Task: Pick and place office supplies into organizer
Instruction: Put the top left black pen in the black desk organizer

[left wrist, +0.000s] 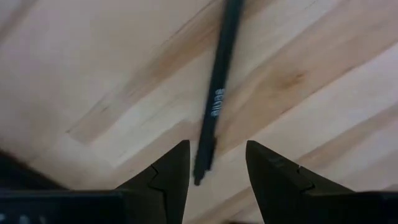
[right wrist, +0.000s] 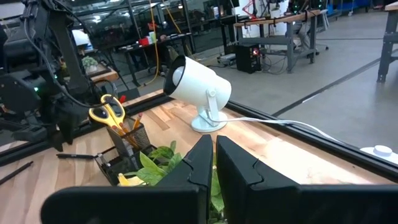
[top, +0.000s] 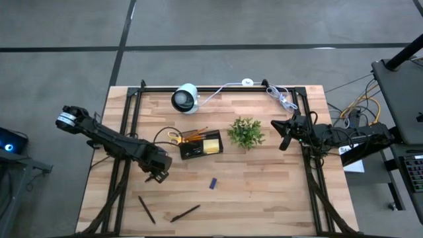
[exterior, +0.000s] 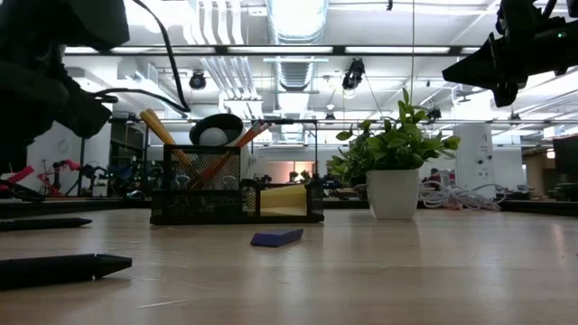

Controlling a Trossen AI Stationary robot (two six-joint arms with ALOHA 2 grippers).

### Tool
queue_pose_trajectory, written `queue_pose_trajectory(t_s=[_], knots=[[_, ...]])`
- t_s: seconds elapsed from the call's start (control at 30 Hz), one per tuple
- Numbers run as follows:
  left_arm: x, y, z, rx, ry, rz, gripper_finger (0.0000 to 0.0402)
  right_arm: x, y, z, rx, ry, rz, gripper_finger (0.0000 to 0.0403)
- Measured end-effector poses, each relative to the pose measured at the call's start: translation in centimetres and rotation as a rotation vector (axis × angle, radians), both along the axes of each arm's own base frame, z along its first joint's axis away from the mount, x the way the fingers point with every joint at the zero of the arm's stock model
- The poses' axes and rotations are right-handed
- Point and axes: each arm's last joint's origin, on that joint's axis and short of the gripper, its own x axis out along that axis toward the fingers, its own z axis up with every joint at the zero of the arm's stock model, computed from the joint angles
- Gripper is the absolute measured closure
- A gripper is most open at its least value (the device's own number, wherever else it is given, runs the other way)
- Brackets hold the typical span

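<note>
The black organizer (top: 200,145) (exterior: 237,195) stands mid-table and holds yellow-handled scissors (top: 173,137) (right wrist: 107,112), orange pencils (top: 193,134) and a yellow sticky-note pad (top: 211,143). Two thin black pens (top: 146,209) (top: 185,213) lie flat near the near edge, and a tiny blue piece (top: 213,183) (exterior: 277,237) lies in front of the organizer. My left gripper (top: 157,174) (left wrist: 217,163) hovers open above the table; one pen (left wrist: 216,93) lies on the wood beyond it, its end showing in line with the gap between the fingers. My right gripper (top: 285,132) (right wrist: 214,158) is shut, raised by the plant's right side.
A small green plant in a white pot (top: 246,132) (exterior: 395,171) stands right of the organizer. A white round camera-like device (top: 186,98) (right wrist: 196,84) and a white coiled cable (top: 281,98) sit along the far edge. Bare wood (top: 264,192) spreads over the near right.
</note>
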Motion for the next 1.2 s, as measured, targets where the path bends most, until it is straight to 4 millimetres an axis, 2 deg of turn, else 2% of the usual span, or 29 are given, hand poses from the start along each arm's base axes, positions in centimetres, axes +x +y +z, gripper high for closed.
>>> queue_pose_trajectory(t_s=[0.2, 0.47, 0.73, 1.2], knots=[[0.3, -0.1, -0.8, -0.028, -0.067, -0.009, 0.0261, 0.0, 0.0, 0.0, 0.0, 0.0, -0.001, 0.039], [0.1, 0.1, -2.3, 0.03, -0.012, -0.03, 0.0261, 0.0, 0.0, 0.0, 0.0, 0.0, -0.001, 0.039], [0.7, -0.1, -2.7, 0.045, -0.056, -0.161, 0.0261, 0.0, 0.0, 0.0, 0.0, 0.0, 0.0, 0.039], [1.0, -0.1, -3.5, 0.08, -0.023, -0.159, 0.0261, 0.0, 0.0, 0.0, 0.004, -0.003, 0.0, 0.039]])
